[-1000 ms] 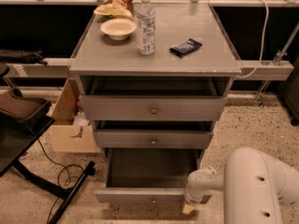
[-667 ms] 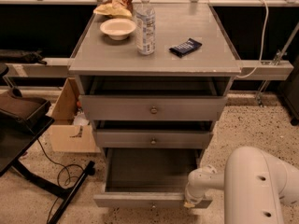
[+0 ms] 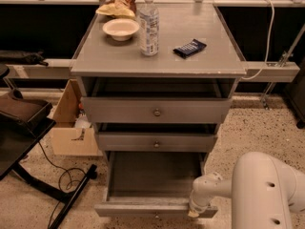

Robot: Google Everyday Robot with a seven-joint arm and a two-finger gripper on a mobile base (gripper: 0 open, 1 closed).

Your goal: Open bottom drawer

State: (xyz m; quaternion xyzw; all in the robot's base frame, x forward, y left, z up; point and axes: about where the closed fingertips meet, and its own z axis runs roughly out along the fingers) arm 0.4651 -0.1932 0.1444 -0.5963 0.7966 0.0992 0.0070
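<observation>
The bottom drawer point(image 3: 152, 207) of the grey wooden cabinet stands pulled far out, its plain grey inside point(image 3: 153, 173) showing bare. Its front lies at the bottom edge of the camera view, and the knob is barely seen there. My gripper point(image 3: 194, 212) sits at the right end of the drawer front, at the end of the white arm point(image 3: 267, 190) that comes in from the lower right. The middle drawer point(image 3: 156, 141) and top drawer point(image 3: 156, 109) are each slightly out, each with a round metal knob.
On the cabinet top point(image 3: 95, 61) stand a water bottle point(image 3: 149, 24), a white bowl point(image 3: 121, 28), a chip bag point(image 3: 119, 1) and a dark blue packet point(image 3: 189, 47). A cardboard box point(image 3: 69, 123) sits at the left. A black stand and cable point(image 3: 62, 185) lie on the speckled floor.
The bottom drawer has slid further out towards the camera, and my gripper has stayed about in place at its right end.
</observation>
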